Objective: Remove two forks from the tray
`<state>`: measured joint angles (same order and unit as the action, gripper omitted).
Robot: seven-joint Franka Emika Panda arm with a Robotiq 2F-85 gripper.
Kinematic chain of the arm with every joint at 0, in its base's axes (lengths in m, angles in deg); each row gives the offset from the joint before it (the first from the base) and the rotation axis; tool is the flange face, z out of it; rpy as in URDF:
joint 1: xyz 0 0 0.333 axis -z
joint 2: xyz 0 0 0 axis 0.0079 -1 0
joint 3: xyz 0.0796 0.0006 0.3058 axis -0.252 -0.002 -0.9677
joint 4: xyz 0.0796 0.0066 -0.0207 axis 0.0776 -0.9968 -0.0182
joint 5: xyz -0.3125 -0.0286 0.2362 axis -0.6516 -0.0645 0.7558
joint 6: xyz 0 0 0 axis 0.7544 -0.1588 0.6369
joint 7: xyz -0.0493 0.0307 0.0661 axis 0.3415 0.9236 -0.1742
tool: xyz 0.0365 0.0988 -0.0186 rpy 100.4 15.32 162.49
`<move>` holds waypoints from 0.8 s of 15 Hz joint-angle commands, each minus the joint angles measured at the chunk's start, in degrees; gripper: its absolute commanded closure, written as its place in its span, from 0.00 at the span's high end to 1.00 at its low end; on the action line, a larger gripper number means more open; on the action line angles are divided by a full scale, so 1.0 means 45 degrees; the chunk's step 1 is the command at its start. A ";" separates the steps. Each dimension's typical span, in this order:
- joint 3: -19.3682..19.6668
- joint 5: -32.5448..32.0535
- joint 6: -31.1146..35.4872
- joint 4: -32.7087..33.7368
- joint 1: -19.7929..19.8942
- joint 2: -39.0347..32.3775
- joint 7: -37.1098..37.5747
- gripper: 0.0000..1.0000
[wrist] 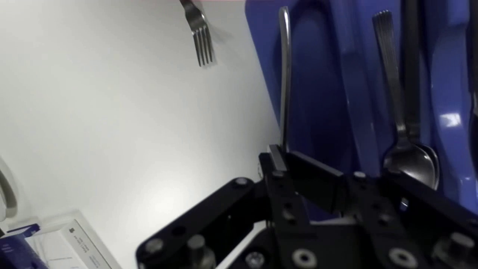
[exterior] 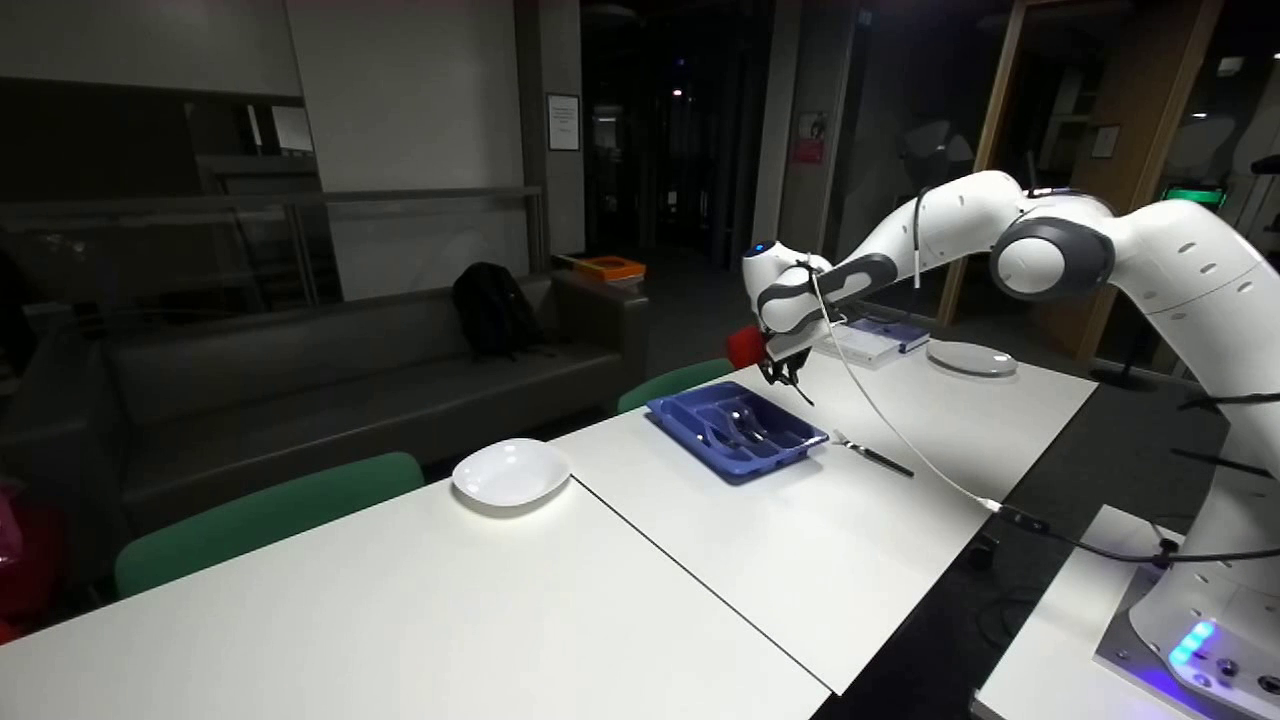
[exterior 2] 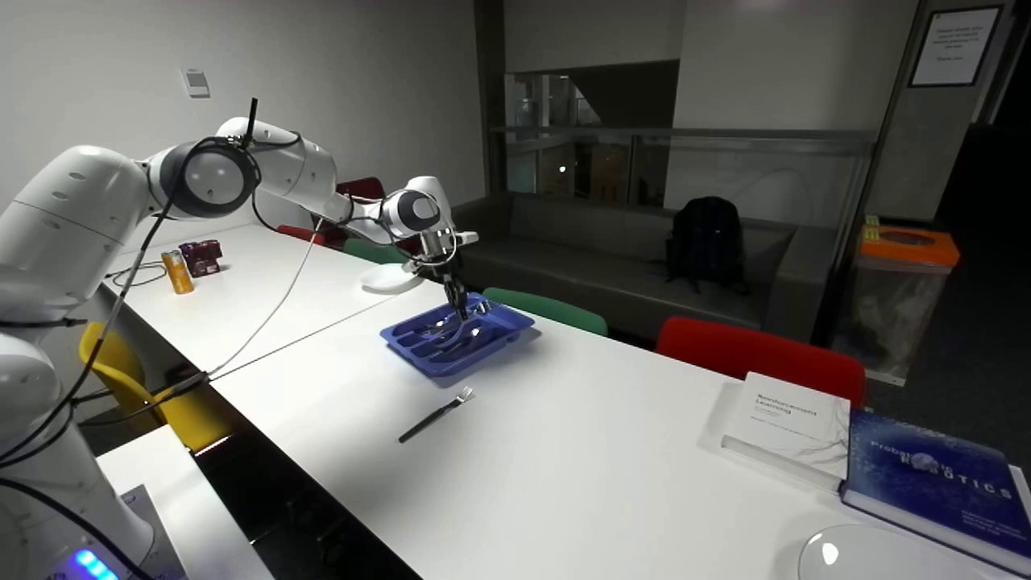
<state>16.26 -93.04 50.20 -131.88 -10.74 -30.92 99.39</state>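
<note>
- Over one edge of the blue cutlery tray (wrist: 317,112), the gripper (wrist: 286,155) pinches a slim metal utensil (wrist: 285,74), probably the second fork; its head is hidden.
- For what looks like the lift-out, grip firmly and raise the whole length clear of the tray before swinging sideways.
- Near the tray, on the white table (exterior 2: 564,451), lies a dark-handled fork (exterior 2: 435,417); setting down alongside seems sensible.
- In both exterior views, the arm (exterior: 950,225) stretches far out, bending so the gripper points downward.

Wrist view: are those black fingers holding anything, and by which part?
The fingers grip a slender metal utensil away from its rounded free end; its other end is hidden here.
</note>
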 commanded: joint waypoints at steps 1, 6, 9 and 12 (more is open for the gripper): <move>0.0269 -0.0848 -0.0407 -0.2495 -0.0261 0.1689 0.0587 0.02; 0.0283 -0.1803 -0.0120 -0.4398 -0.0052 0.2107 0.0977 0.02; 0.0348 -0.2351 0.0093 -0.5263 -0.0014 0.2189 0.1312 0.02; 0.0366 -0.2674 0.0578 -0.5932 0.0114 0.2218 0.1537 0.02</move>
<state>17.72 -102.59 49.71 -152.10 -10.67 -25.03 104.43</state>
